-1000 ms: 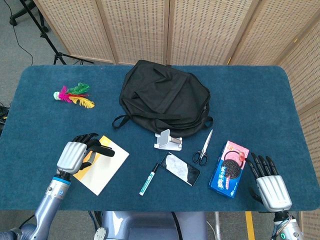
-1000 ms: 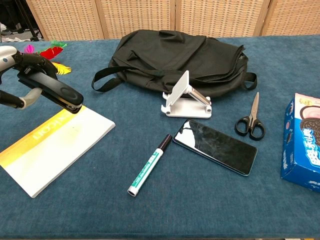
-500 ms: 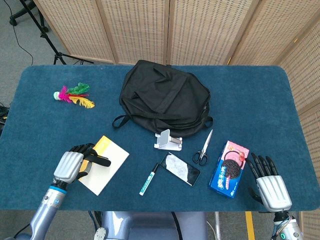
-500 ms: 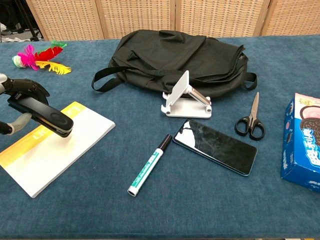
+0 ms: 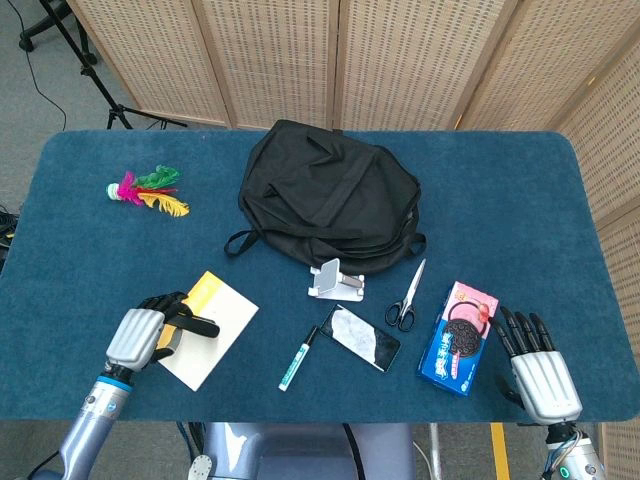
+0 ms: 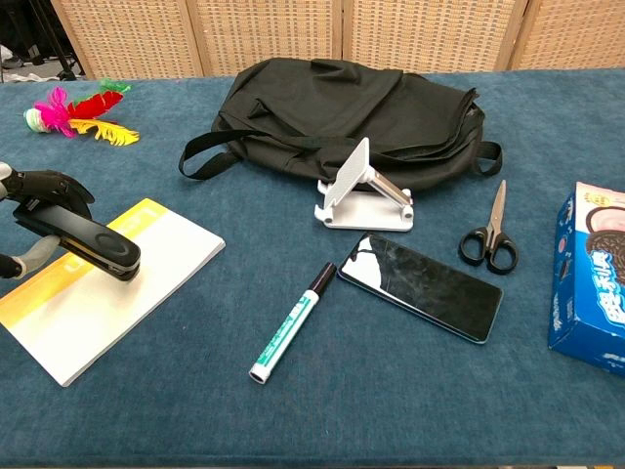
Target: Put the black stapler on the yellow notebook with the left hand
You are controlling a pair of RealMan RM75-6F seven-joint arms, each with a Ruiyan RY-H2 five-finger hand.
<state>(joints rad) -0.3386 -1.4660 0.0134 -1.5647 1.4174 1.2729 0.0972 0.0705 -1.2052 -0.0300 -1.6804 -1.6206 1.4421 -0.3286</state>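
Note:
The black stapler (image 6: 90,243) is held over the yellow-edged notebook (image 6: 137,288), its tip just above the white cover. My left hand (image 5: 139,335) still grips its rear end at the near left of the table; in the chest view only the fingers (image 6: 39,186) show at the left edge. In the head view the stapler (image 5: 196,324) pokes out from the hand over the notebook (image 5: 215,325). My right hand (image 5: 538,368) rests open at the near right corner, holding nothing.
A black backpack (image 5: 330,195) fills the table's middle. Near the front lie a phone stand (image 5: 334,279), a phone (image 5: 363,338), a marker (image 5: 298,358), scissors (image 5: 408,297) and a cookie box (image 5: 460,337). A feathered shuttlecock (image 5: 145,191) sits far left.
My left hand has lowered the stapler toward me and down until it is just above the notebook. The right hand has not moved.

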